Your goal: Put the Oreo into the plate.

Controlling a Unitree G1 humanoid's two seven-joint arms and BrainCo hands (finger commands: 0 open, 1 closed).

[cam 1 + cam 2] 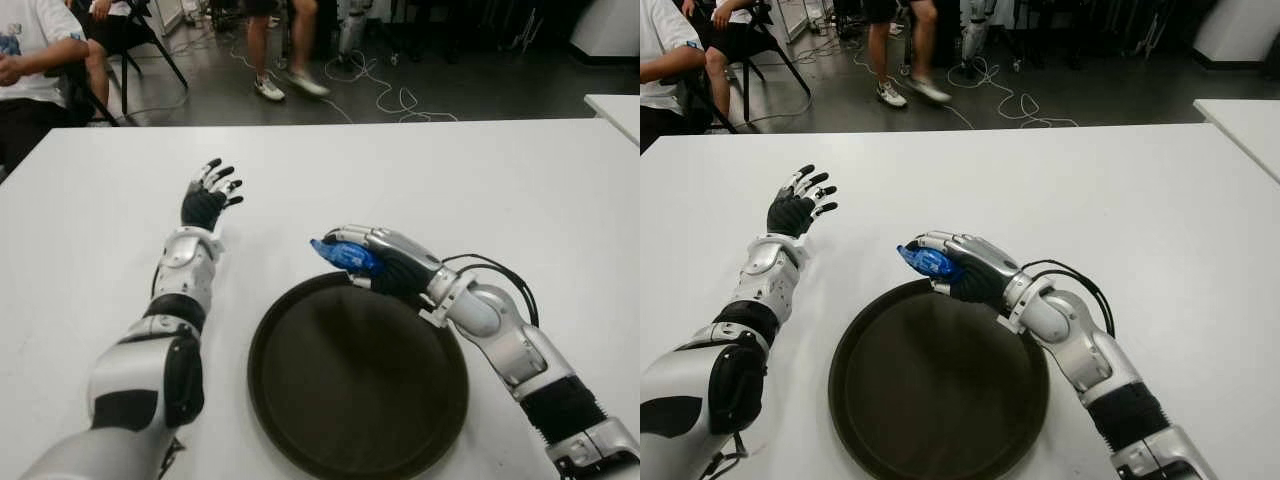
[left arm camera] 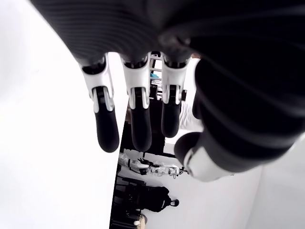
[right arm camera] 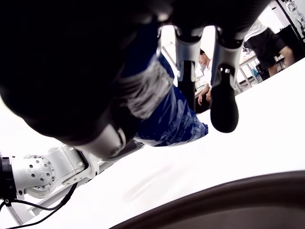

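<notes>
Oreo (image 1: 345,257) clamped in right hand (image 1: 385,262) over plate (image 1: 300,420) far rim; carry nearer centre before release. Left hand (image 1: 207,198) spread, idle, far left.

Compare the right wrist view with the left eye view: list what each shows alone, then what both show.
Only the right wrist view: the fingers from beneath, closed around the Oreo packet.
Only the left eye view: the left hand, open, left of the plate; the whole plate.
Both: the right hand holding the blue Oreo packet over the plate's far rim; the table.
</notes>
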